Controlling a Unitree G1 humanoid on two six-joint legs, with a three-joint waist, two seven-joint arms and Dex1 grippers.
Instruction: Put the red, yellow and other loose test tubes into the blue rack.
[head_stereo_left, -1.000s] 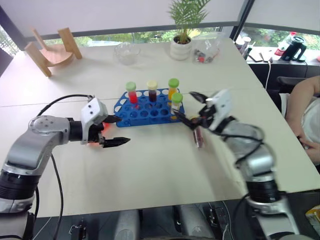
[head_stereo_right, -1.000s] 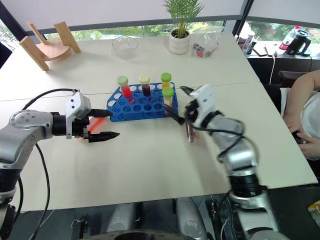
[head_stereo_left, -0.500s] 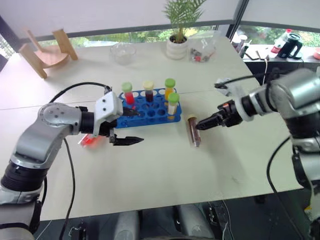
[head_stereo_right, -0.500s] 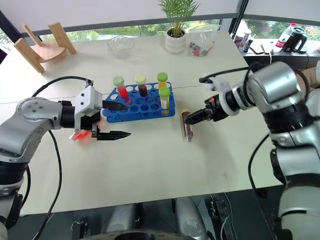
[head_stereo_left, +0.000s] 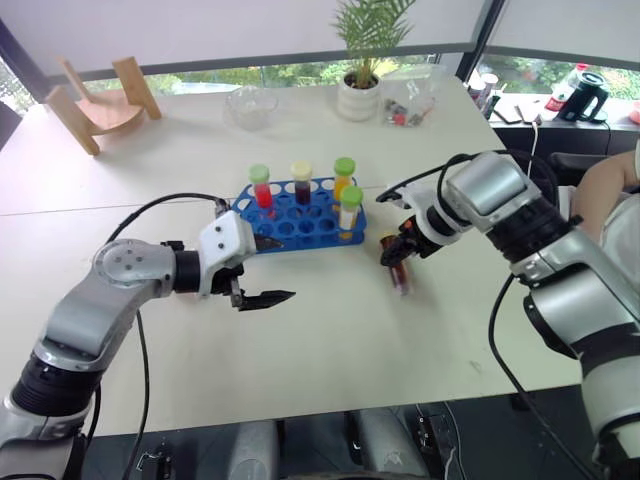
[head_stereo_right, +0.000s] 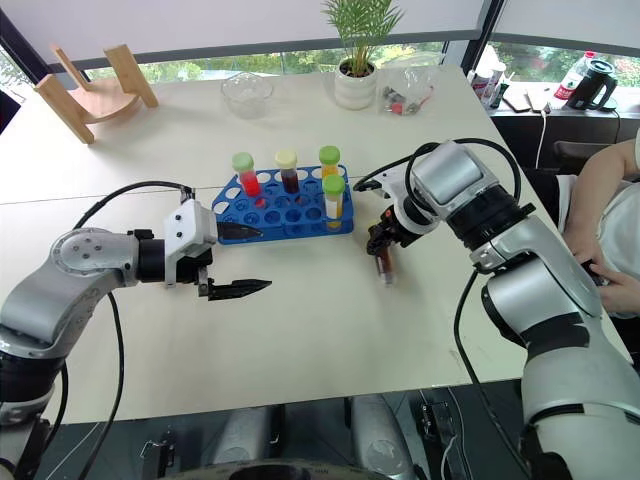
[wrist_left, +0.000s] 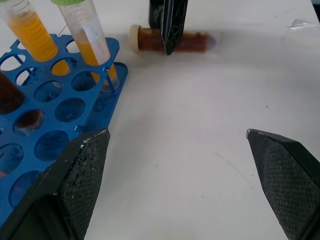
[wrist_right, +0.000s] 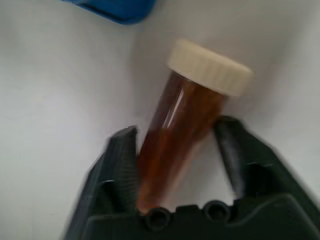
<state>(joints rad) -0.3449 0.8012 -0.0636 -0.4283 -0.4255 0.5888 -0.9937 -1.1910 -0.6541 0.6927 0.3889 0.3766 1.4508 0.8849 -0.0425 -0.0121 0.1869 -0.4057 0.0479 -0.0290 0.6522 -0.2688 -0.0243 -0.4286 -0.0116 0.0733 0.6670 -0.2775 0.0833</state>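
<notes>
Pale table (head_stereo_left: 330, 350) before bright windows (head_stereo_left: 300, 72)

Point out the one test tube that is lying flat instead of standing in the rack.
The dark brown tube with the cream cap, on the table beside the blue rack, between the right tool's fingers. The others stand upright in it.

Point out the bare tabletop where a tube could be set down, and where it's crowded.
Bare: the near tabletop between the left gripper and right gripper, and behind the blue rack. Crowded: between the rack and the brown tube.
</notes>
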